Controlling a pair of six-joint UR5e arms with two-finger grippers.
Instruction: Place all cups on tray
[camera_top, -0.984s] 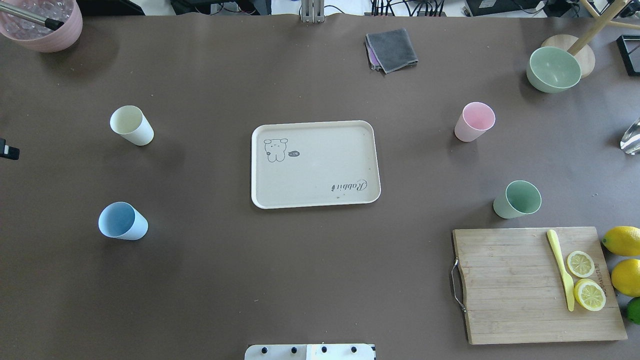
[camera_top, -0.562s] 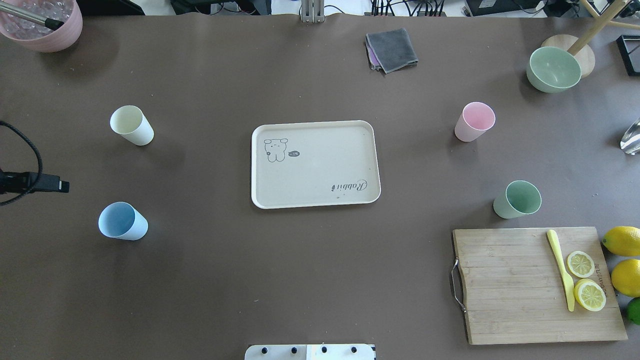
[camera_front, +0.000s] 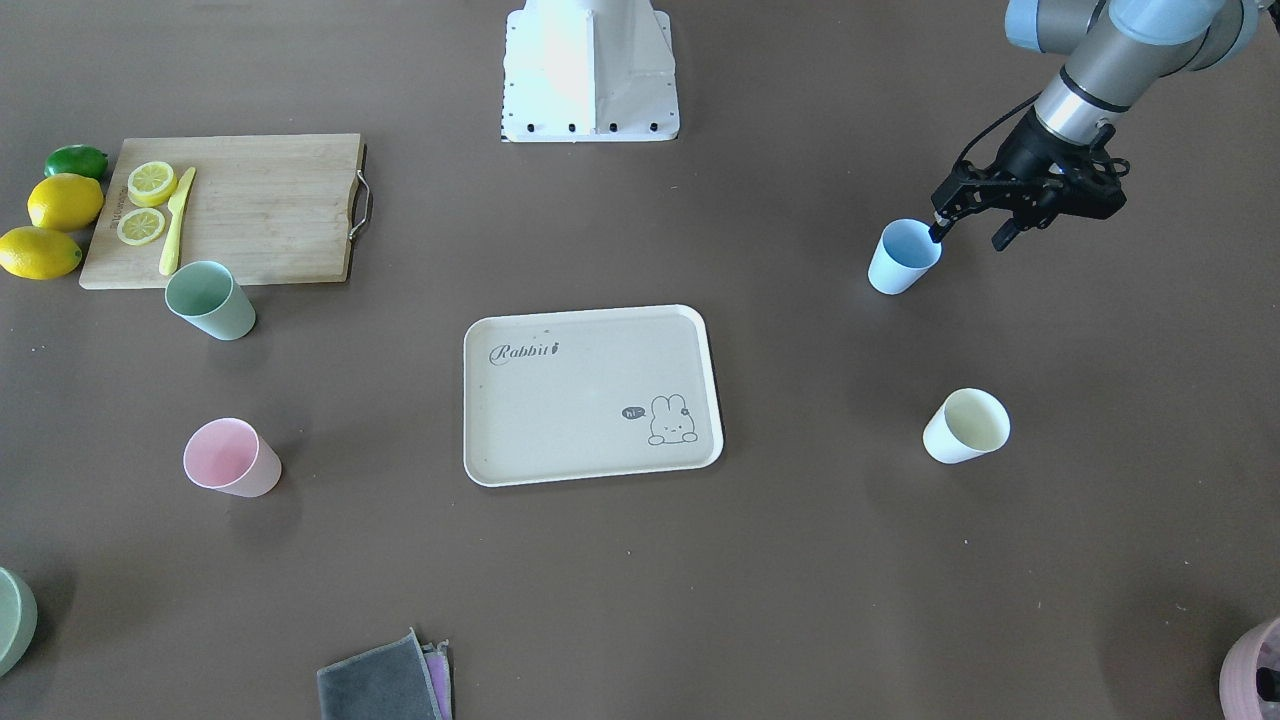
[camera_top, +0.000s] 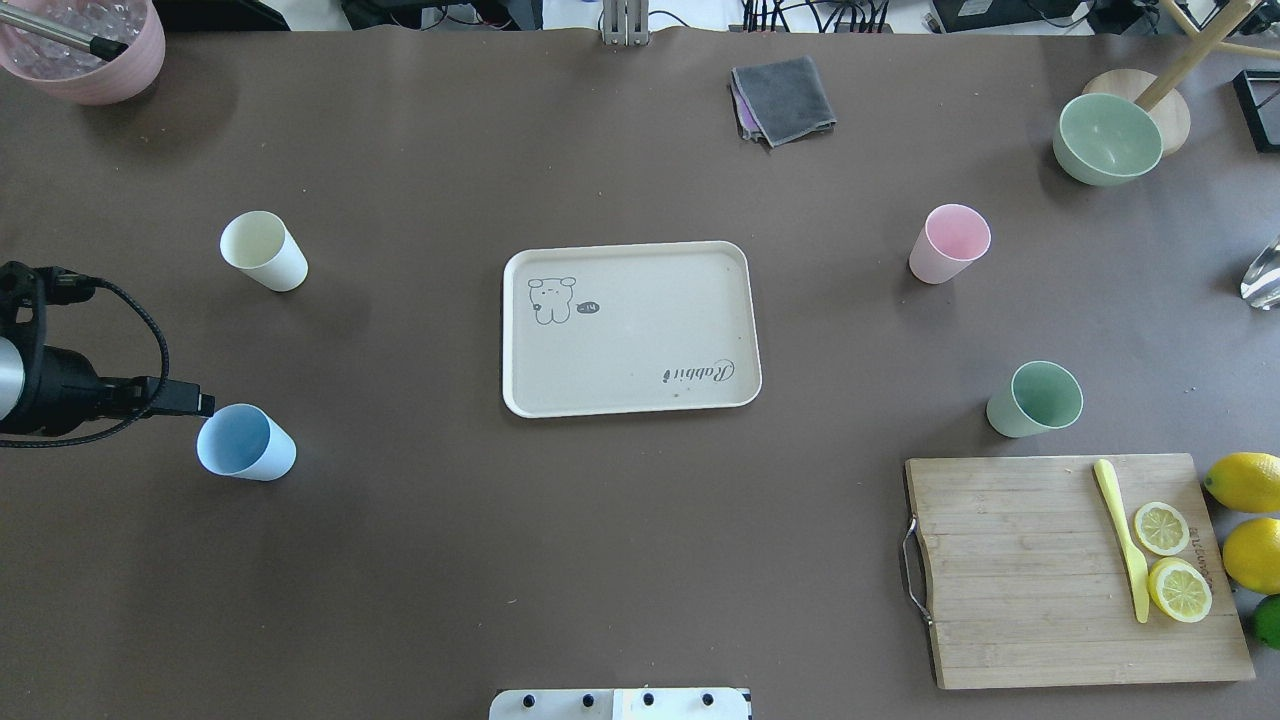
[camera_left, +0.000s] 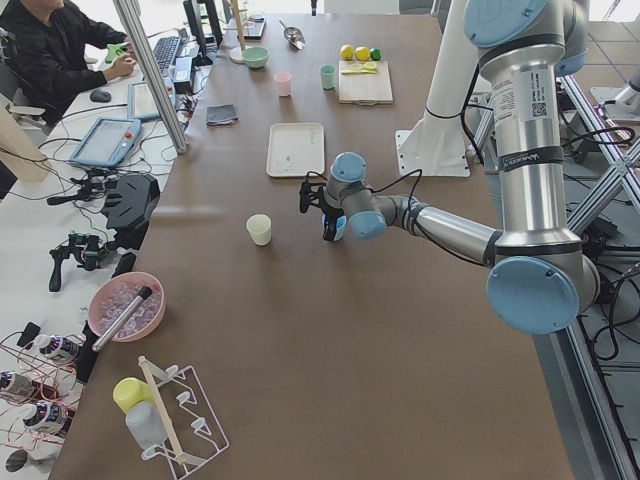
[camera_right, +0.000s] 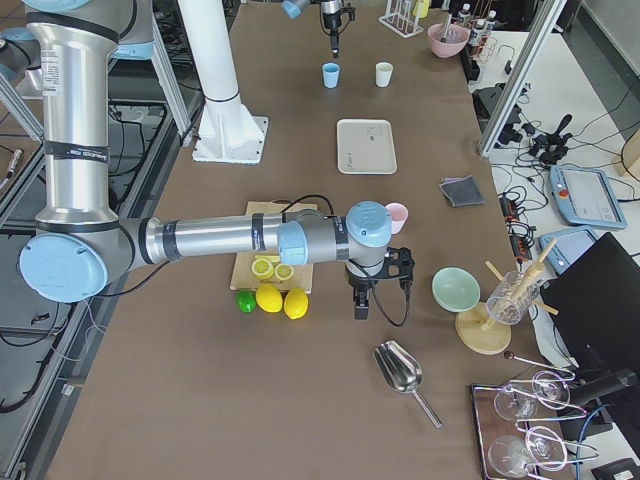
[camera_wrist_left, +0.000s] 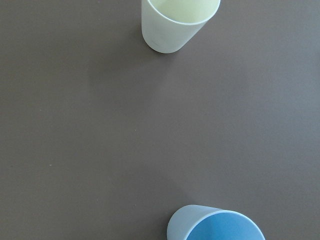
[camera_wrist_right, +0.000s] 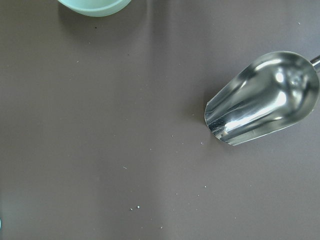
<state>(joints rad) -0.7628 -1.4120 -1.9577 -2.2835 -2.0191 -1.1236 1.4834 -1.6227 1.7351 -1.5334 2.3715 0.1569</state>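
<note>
Four cups (camera_top: 245, 443) on brown table (camera_top: 640, 560) | left end effector (camera_front: 968, 238) released | right end effector (camera_right: 360, 305) released

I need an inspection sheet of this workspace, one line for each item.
Surface: brown table cover, few specks.
Job's things: tray empty; blue cup, cream cup, pink cup, green cup upright, all off it.
Clutter: cutting board with lemon slices and knife, lemons, grey cloth, green bowl, metal scoop.
End effectors: left end effector open beside blue cup; right end effector near metal scoop, open.
Cables: black cable looped at left wrist.
Surroundings: operator at side desk.
</note>
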